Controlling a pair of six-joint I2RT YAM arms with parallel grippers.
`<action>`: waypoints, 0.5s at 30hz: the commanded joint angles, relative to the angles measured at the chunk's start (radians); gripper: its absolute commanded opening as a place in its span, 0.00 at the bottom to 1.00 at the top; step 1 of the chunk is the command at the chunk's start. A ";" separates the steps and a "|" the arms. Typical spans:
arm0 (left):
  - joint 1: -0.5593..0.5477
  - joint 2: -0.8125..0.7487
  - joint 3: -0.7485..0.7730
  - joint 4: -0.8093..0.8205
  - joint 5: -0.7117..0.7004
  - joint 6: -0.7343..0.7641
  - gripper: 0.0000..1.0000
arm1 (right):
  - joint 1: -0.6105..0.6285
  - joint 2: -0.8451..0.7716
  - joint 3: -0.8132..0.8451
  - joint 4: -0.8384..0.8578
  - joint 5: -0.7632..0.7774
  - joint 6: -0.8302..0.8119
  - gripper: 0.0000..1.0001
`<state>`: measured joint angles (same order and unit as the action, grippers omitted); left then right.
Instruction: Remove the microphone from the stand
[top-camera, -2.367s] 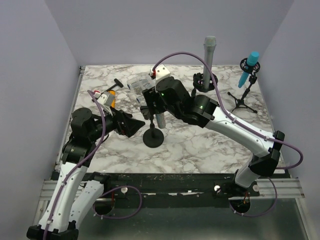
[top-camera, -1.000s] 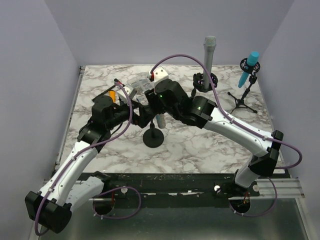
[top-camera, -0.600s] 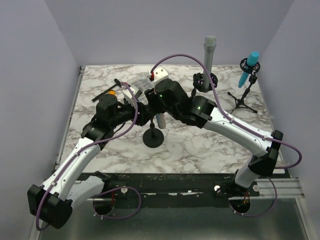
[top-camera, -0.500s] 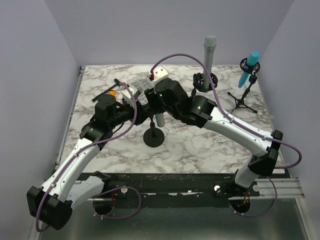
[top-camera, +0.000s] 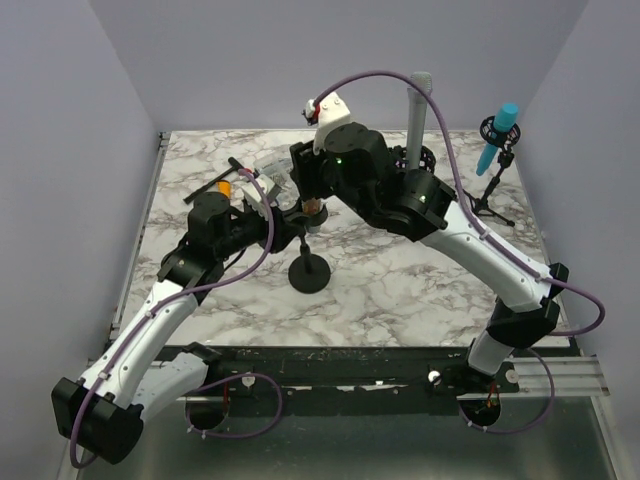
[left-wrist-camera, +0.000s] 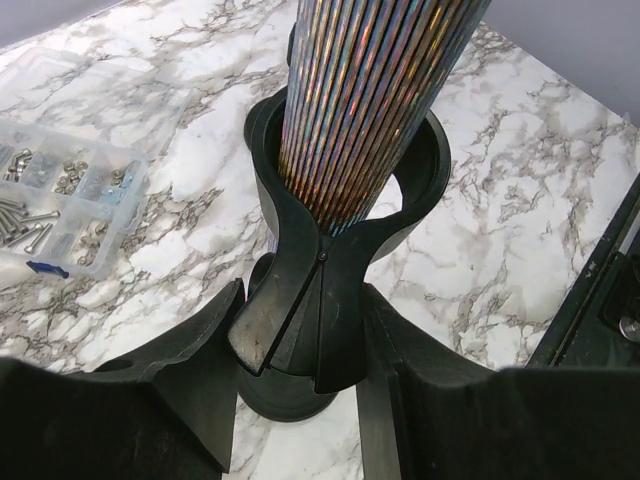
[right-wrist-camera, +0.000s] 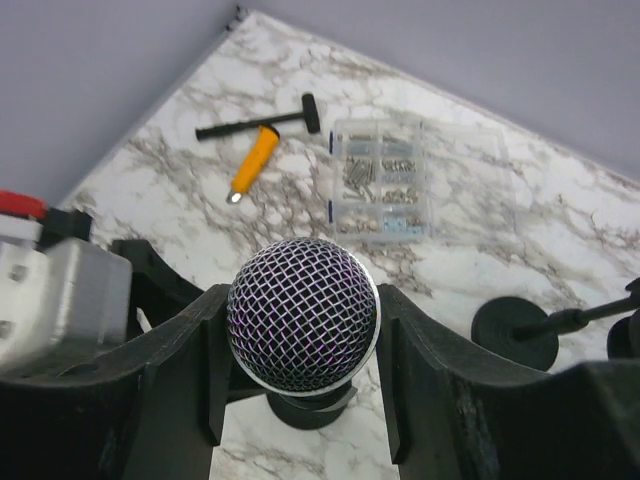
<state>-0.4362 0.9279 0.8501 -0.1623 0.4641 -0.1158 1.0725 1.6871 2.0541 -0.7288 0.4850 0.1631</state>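
Rising since half a second ago, the right arm (top-camera: 470, 240) carries its wrist higher and further back over the table (top-camera: 400, 290), while the stand (top-camera: 308, 277) keeps its place. The left gripper (left-wrist-camera: 300, 310), wide apart a second ago, is now clamped on the stand's clip (left-wrist-camera: 425, 170), one finger pressed to each side of its black rear grips. The right gripper (right-wrist-camera: 303, 330) is closed on the microphone (right-wrist-camera: 300, 290), its fingers (right-wrist-camera: 420, 380) touching the round head on both sides. The microphone stands upright, directly below the right gripper and directly above the left one. Its head is a silver wire mesh with a purple tint; its barrel tapers downward and bears fine lengthwise stripes with a rainbow sheen. The barrel's lower end still sits inside the clip's open black ring, just in front of the left gripper's fingers.
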 joint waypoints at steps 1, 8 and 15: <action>-0.005 0.014 0.002 -0.007 0.030 0.001 0.00 | 0.004 0.038 0.205 -0.046 0.062 -0.056 0.01; -0.009 0.043 0.024 -0.024 0.041 -0.012 0.00 | 0.005 -0.011 0.300 -0.006 0.146 -0.116 0.01; -0.010 0.054 0.036 -0.025 0.031 -0.031 0.03 | 0.006 -0.183 0.198 0.043 0.222 -0.129 0.01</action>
<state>-0.4412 0.9695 0.8650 -0.1390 0.4747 -0.1196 1.0843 1.6230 2.2791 -0.7357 0.5892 0.0937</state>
